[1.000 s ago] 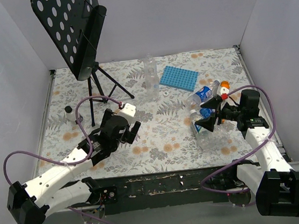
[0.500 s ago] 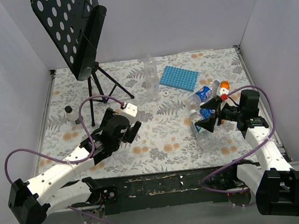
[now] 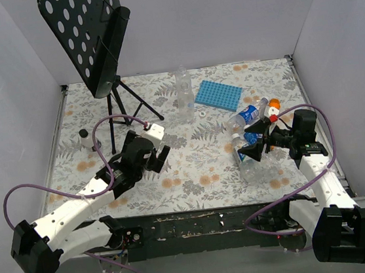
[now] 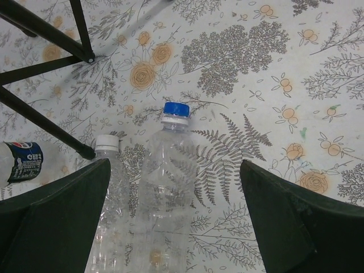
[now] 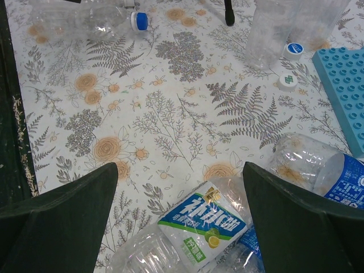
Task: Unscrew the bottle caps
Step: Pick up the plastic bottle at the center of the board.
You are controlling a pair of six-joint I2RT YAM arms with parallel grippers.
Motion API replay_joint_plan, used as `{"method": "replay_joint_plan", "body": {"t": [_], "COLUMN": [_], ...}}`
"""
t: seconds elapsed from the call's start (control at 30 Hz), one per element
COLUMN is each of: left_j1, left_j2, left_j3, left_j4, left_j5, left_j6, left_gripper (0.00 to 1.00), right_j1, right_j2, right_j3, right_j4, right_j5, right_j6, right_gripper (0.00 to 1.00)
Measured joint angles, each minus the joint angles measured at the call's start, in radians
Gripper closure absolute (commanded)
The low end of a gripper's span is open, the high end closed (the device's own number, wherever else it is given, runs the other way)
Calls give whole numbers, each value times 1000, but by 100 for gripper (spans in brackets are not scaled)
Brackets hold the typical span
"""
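Left gripper [image 4: 175,166] and right gripper [image 5: 181,168] gape empty; one round white cap [image 5: 287,81] lies loose, a blue cap [image 4: 176,108] still on its clear plastic bottle [image 4: 168,193].

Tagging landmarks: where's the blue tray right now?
Top view: the blue tray lies far, right of centre, just right of the upright clear bottles, beyond the heap of lying bottles.

My left arm [image 3: 72,213] and right arm [image 3: 325,186] are white-shelled with black joints, purple cables [image 3: 20,187] looping alongside. The left claw [image 3: 159,157] and right claw [image 3: 253,145] are black.
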Motion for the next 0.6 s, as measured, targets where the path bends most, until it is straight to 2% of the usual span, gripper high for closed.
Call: {"method": "replay_joint_plan", "body": {"t": [0.2, 0.43, 0.6], "left_j1": [112, 157, 186], "left_j2": [10, 120, 224], "left_j3": [11, 60, 70], "left_j4": [-3, -26, -61], "left_j5": [107, 192, 190], "left_j6": [-16, -39, -53], "left_gripper": [2, 2, 2], "right_j1": [0, 0, 0], "right_j2": [0, 0, 0], "right_j3": [0, 0, 0], "right_j4": [0, 0, -1], "right_j5": [0, 0, 0], "right_j6": [-1, -6, -11], "right_gripper": [2, 2, 2]}}
